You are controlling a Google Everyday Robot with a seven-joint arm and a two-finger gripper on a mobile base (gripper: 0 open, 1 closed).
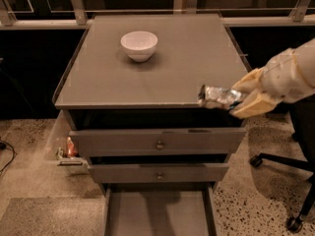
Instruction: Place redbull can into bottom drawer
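My gripper (235,98) comes in from the right on a white arm and is shut on the redbull can (218,97). The can is silver and crinkled and lies sideways between the tan fingers (252,105). It hangs in the air by the front right edge of the grey cabinet top (162,73), above the drawer fronts. The bottom drawer (158,214) is pulled open at the lower middle, a flat grey tray with nothing visible in it. It lies well below and to the left of the can.
A white bowl (139,44) stands on the cabinet top at the back left. Two knobbed drawers (158,143) sit slightly pulled out above the bottom one. An office chair base (285,191) stands on the floor at the right. A small object (69,149) hangs at the cabinet's left side.
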